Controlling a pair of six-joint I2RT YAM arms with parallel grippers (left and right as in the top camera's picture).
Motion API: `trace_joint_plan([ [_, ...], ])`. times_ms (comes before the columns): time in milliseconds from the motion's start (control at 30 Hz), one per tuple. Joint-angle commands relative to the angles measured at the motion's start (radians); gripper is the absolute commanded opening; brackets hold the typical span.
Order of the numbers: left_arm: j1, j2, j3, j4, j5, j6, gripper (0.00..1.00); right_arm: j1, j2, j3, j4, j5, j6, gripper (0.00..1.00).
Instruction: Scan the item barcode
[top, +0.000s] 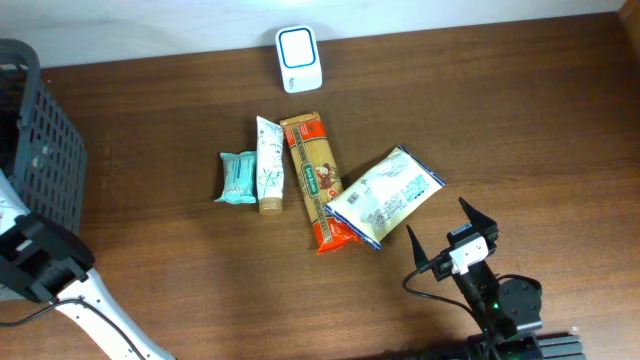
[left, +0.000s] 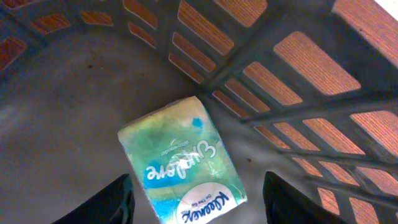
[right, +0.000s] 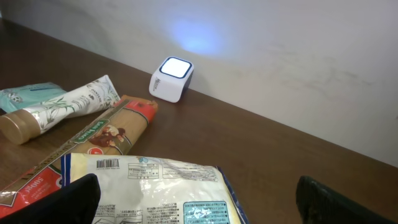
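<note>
Checkout-like bench (top: 500, 120): barcode scanner (top: 298, 46), packaged groceries (top: 312, 175), shopping basket (top: 45, 150).

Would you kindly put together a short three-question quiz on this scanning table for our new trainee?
1. True or false: the right gripper is open and holds nothing.
2. What lies on the floor of the basket, below the left gripper? A) a soda can B) a tissue pack C) a banana
3. Fill in: the white bag overlaps one end of the ___ pack.
Key: 1 true; 2 B; 3 spaghetti pack.
</note>
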Motion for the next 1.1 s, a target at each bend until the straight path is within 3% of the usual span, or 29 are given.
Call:
trace_joint_plan([
  [0,-0.006,0.149,-0.021,0.008,-0.014,0.009,0.62,-0.003,-0.006,-0.008,-0.003,0.009,0.015,0.99],
  [200,-0.006,0.106,0.002,-0.022,-0.014,0.009,0.66,-0.003,-0.006,-0.008,-0.003,0.009,0.014,0.99],
  [467,-0.006,-0.312,0.086,-0.048,-0.018,0.000,0.77,-0.003,-0.006,-0.008,-0.003,0.009,0.015,0.99],
  [533,-0.011,-0.416,0.086,-0.108,-0.018,-0.003,0.82,-0.003,-0.006,-0.008,-0.003,0.009,0.014,0.99],
  [733,-0.049,-0.636,0.086,-0.367,-0.158,0.000,0.82,-0.003,-0.006,-0.008,-0.003,0.009,0.015,0.99],
  [800,-0.076,-0.684,0.085,-0.453,-0.156,0.006,0.73,-0.003,-0.006,-0.008,-0.003,0.009,0.015,0.99],
  [867,-0.181,-0.731,0.085,-0.565,-0.183,0.030,0.57,-0.003,-0.006,-0.008,-0.003,0.009,0.015,0.99],
  [933,-0.301,-0.755,0.085,-0.576,-0.254,0.003,0.56,-0.003,-0.006,-0.008,-0.003,0.009,0.015,0.99],
  [1067,-0.644,-0.800,0.085,-0.611,-0.634,-0.126,0.58,-0.003,-0.006,-0.008,-0.003,0.009,0.015,0.99],
])
